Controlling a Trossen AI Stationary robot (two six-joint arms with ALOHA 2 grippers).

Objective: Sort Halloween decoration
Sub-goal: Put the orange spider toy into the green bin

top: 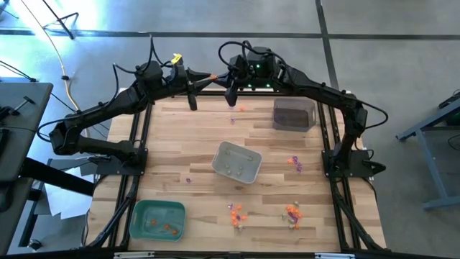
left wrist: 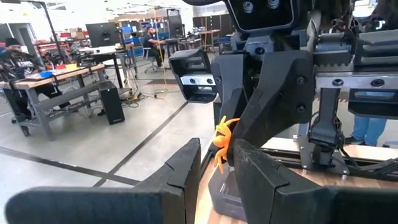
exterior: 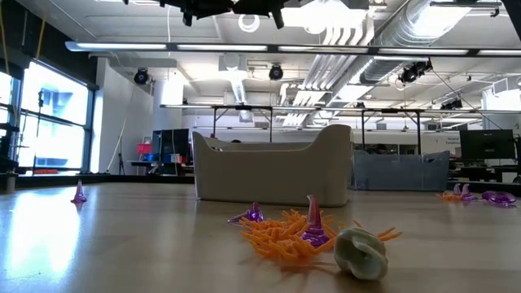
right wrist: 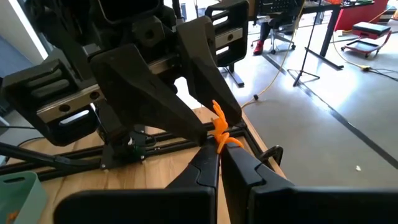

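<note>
**Operator:** Where is the piece in hand, and what are the claws doing?

**Manual:** You have 1 orange spiky plastic trinket [left wrist: 222, 140] raised over the far edge of the wooden table [top: 187, 137]. The left gripper [left wrist: 214, 155] is partly open, with it between its tips but not yet gripped. The right gripper [right wrist: 219, 155] is fully closed, with its tips at the trinket.

**Operator:** How far along is the sort?

**Manual:** Judge it partly done. The green tray [top: 138, 216] holds a few orange pieces and the pale grey tray [top: 219, 155] a few pale ones. You cannot see what the dark tray [top: 313, 115] holds. 2 orange clusters [top: 236, 212] and scattered purple pieces [top: 295, 163] remain loose.
</note>
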